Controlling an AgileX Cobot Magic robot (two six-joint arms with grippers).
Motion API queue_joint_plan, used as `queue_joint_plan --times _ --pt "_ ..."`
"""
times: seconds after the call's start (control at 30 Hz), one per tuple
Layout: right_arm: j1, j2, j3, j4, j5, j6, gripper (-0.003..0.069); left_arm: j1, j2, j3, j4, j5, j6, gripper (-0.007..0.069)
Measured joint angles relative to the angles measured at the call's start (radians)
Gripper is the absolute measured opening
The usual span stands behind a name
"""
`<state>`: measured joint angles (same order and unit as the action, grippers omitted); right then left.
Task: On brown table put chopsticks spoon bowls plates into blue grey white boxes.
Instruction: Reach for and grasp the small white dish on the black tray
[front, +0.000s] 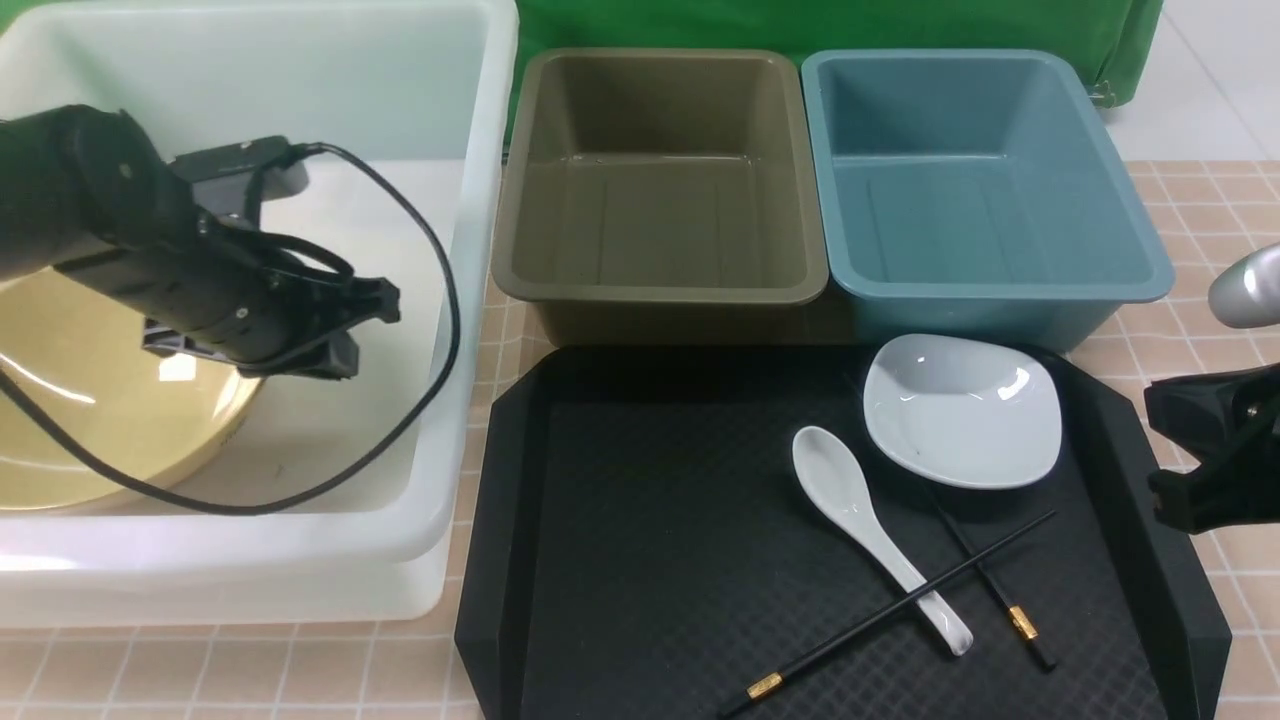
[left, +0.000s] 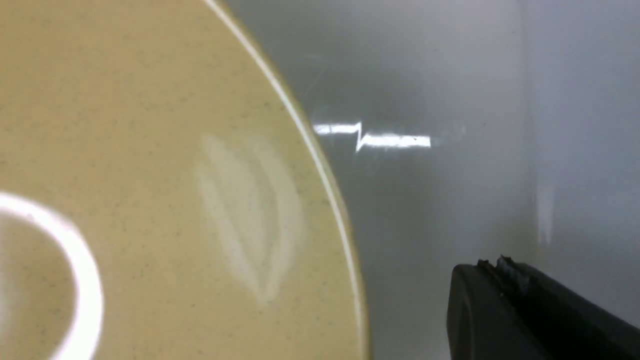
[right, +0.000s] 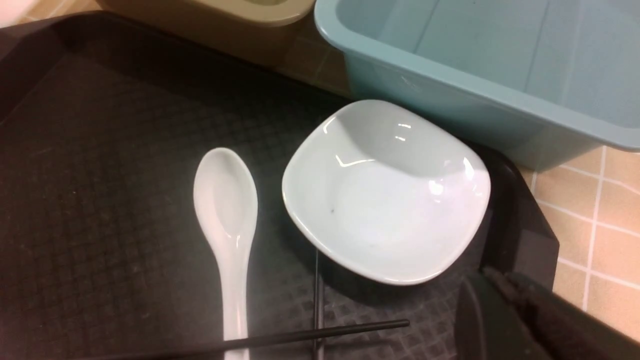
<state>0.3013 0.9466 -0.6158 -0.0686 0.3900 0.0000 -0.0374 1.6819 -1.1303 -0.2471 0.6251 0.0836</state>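
Shows as a tan-tiled surface (front: 1210, 210) with pale seams. Bears four things directly. At the left, holds a large white box (front: 250, 560), reaching from front to back. At the back, carries a grey box (front: 660, 293) in the middle and a blue box (front: 1000, 296) to its right, rim beside rim. In front of those two, supports a black tray (front: 650, 520), just beside the white box.

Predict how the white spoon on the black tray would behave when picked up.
The white spoon looks glossy and glazed, so probably rigid and slippery. If ceramic, it may chip when dropped. A chopstick lies across its handle and would likely shift.
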Motion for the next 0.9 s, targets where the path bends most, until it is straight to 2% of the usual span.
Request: queue_joint_plan --times 0.2,0.37,0.67,0.9 --pt "0.0 0.0 0.0 0.0 0.0 0.0 0.008 0.032 -0.001 0.0 0.036 0.008 -0.084 -0.0006" --pt "0.0 0.0 0.0 0.0 0.0 0.0 0.0082 0.031 -0.043 0.0 0.048 0.023 -0.103 -0.0006" --pt "0.0 0.019 0.0 0.0 0.058 -0.057 0.0085 -0.008 -0.46 0.0 0.047 -0.011 -0.027 -0.0006" --pt "0.0 0.152 -0.025 0.004 0.122 -0.059 0.0087 -0.01 -0.875 0.129 0.078 -0.149 0.049 -0.0006"
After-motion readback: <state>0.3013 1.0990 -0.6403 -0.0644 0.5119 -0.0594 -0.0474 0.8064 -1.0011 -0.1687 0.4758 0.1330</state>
